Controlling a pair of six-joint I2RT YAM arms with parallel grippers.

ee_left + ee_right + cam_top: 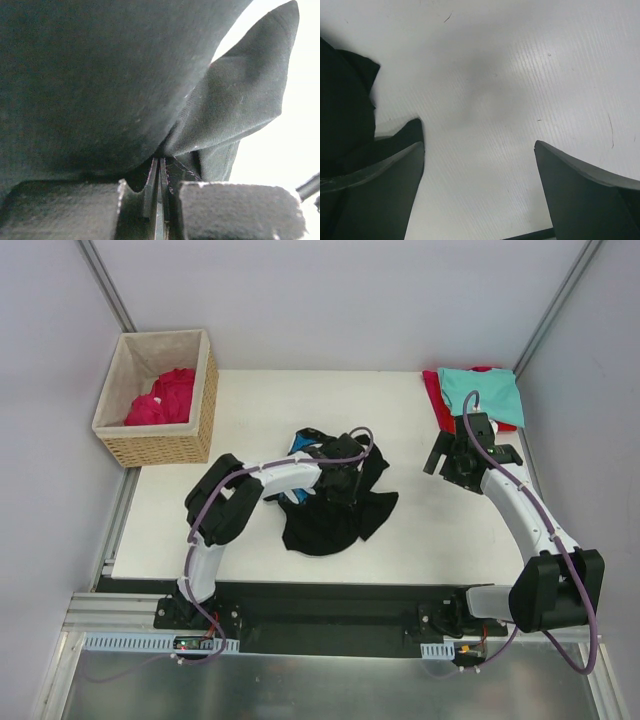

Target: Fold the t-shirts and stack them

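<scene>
The left gripper [159, 182] is closed, pinching a fold of the black shirt [100, 75], which bunches around its fingertips. The right gripper [479, 150] stands wide open and holds nothing; under it is bare table [520, 75], with the black shirt to its left. Just beyond it, a teal shirt [485, 390] lies on a red shirt [434, 400].

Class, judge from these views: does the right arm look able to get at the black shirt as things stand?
Probably yes: the right tool is open above the table, and nothing lies between it and the black shirt, whose edge shows in its wrist view.
</scene>
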